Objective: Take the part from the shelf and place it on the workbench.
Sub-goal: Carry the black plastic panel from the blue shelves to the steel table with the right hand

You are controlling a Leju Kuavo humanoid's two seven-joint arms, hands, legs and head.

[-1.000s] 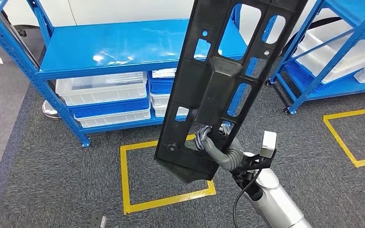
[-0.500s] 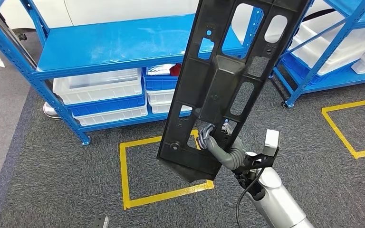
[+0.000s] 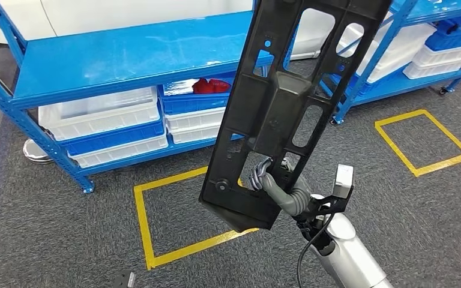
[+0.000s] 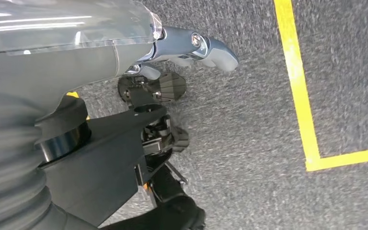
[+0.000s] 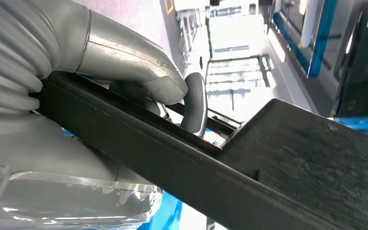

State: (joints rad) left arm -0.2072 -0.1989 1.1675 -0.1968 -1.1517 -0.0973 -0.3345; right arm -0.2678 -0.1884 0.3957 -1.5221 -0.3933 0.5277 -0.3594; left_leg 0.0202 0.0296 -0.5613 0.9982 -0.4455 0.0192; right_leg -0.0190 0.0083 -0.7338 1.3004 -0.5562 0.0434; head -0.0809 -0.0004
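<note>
Whole view swung right since a second ago, so that's the robot turning, not the shelf moving. Right hand has its fingers hooked through a cutout, carrying the black part upright, off the blue shelf. Left hand hangs over carpet, can't tell its fingers.

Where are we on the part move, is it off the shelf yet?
Done: the black part is off the blue shelf, whose top deck lies bare. In hand: the right robot hand grips the part near its lower end, held upright above the carpet and the yellow floor square. Left: carrying it to the workbench and setting it down.
</note>
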